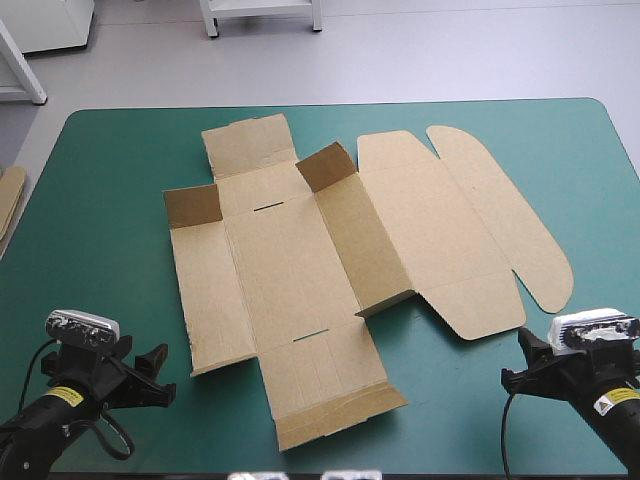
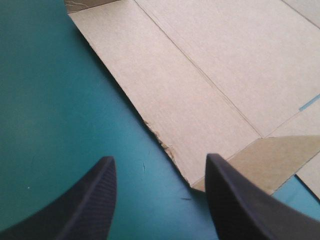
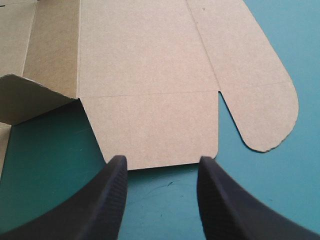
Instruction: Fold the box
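The brown box (image 1: 330, 250) lies as a cut sheet in the middle of the teal-green table, mostly flat. One long wall and four small corner flaps (image 1: 325, 165) stand partly raised. My left gripper (image 1: 150, 375) is open near the front left, just short of the sheet's left front corner (image 2: 192, 182). My right gripper (image 1: 525, 360) is open near the front right, facing the lid's front flap (image 3: 155, 132), with its rounded tab (image 3: 265, 115) off to one side. Neither gripper touches the board.
An edge of more brown board (image 1: 8, 200) shows at the table's left edge. The sheet's left panel has a ragged, torn border (image 2: 162, 142). Bare teal-green cover (image 1: 100, 230) surrounds the sheet on all sides.
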